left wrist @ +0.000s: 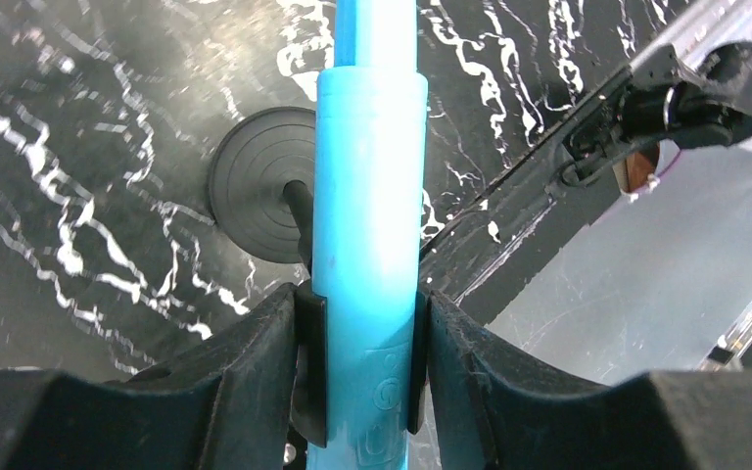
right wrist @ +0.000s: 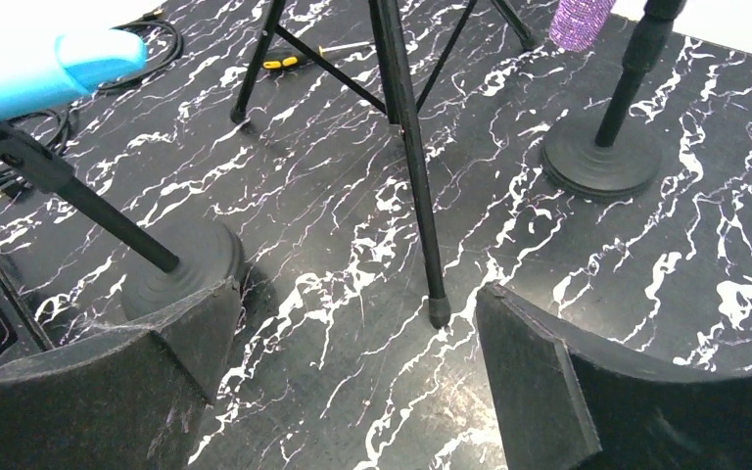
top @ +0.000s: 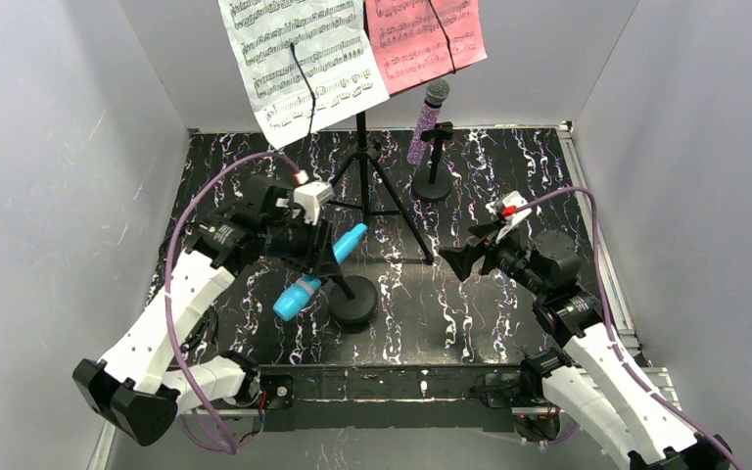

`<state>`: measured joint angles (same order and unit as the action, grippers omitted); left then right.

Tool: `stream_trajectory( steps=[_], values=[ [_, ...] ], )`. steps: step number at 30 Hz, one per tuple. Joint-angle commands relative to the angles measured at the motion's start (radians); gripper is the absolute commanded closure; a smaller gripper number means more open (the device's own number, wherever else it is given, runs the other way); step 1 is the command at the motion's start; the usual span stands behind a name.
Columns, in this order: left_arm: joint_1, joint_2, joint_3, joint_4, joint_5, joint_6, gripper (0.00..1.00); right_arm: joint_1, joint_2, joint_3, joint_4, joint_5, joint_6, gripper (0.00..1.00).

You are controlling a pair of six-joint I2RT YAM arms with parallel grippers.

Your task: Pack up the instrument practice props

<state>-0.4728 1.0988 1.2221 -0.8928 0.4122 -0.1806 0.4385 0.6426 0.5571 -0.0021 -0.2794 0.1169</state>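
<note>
My left gripper (top: 325, 257) is shut on the blue microphone (top: 313, 276), which slants over the near round-based mic holder (top: 352, 304). In the left wrist view my pads clamp the blue body (left wrist: 367, 196) on both sides, with the holder's base (left wrist: 255, 184) below. I cannot tell whether it still rests in the holder's clip. The purple glitter microphone (top: 427, 125) stands in the far holder (top: 433, 184). The white sheet (top: 304, 59) and the pink sheet (top: 423, 39) sit on the tripod's plate. My right gripper (top: 455, 257) is open and empty above the mat (right wrist: 352, 323).
The tall black tripod (top: 372, 186) stands mid-table; one leg's foot (right wrist: 438, 315) ends between my right fingers in that view. A coiled black cable (right wrist: 152, 34) lies at the left front. Grey walls enclose the table on three sides.
</note>
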Motion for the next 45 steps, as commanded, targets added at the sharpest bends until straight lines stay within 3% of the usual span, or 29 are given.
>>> stream_trajectory(
  steps=[1, 8, 13, 29, 33, 39, 45],
  values=[
    [-0.099, 0.041, 0.059, 0.144, 0.061, 0.067, 1.0, -0.004, 0.024, -0.01, 0.125, -0.038, -0.023, 0.01],
    [-0.233, 0.236, 0.185, 0.209, 0.047, 0.119, 1.0, -0.002, 0.022, -0.095, 0.232, -0.138, 0.017, 0.01],
    [-0.299, 0.389, 0.356, 0.208, 0.06, 0.146, 1.0, -0.001, 0.004, -0.168, 0.316, -0.135, 0.014, 0.01],
    [-0.367, 0.638, 0.544, 0.121, 0.053, 0.219, 0.98, 0.008, 0.04, -0.285, 0.541, -0.161, 0.03, 0.01],
    [-0.368, 0.672, 0.573, 0.106, 0.058, 0.22, 0.89, 0.017, 0.054, -0.318, 0.576, -0.162, 0.062, 0.01],
    [-0.372, 0.654, 0.58, 0.074, 0.019, 0.233, 0.61, 0.05, 0.05, -0.357, 0.61, -0.14, 0.062, 0.02],
    [-0.371, 0.584, 0.559, 0.043, -0.041, 0.25, 0.41, 0.102, 0.082, -0.378, 0.654, -0.109, 0.035, 0.03]
  ],
)
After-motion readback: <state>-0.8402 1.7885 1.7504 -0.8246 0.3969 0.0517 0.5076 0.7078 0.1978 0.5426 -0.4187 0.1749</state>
